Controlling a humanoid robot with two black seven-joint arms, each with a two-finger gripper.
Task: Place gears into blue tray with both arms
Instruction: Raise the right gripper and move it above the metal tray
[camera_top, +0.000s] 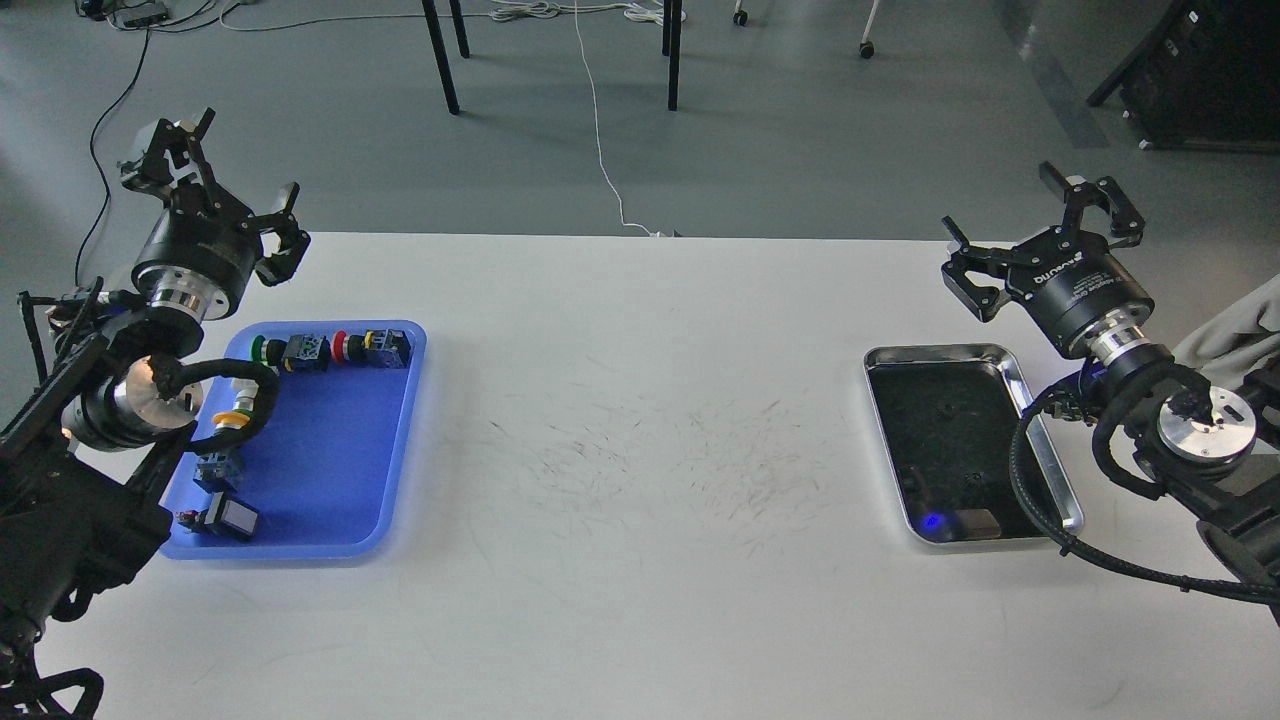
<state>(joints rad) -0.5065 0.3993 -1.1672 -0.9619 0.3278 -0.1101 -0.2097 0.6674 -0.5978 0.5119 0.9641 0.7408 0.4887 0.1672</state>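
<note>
Clearly the left arm is sitting nearer the gears.
The gears are lying in the rectangular blue plastic tray far left; the shiny silver metal tray (1050, 455) is sitting near the counter's right edge. Jaws of left gripper (235, 175) and right gripper (1040, 225) are hanging open, empty.

Blue tray (330, 480): smooth plastic w/ slight sheen on the rim; silver tray (1050, 450): shiny polished metal rim, dark reflective bottom. Table (640, 400): matt white top, scuffed w/ fine dark scratches mid-area. Both arms: matt black housings w/ bright brushed-metal joint rings (180, 297) & rubbery black cables; switches (330, 350) look like glossy coloured plastic; floor (800, 150) smooth, dull grey.
</note>
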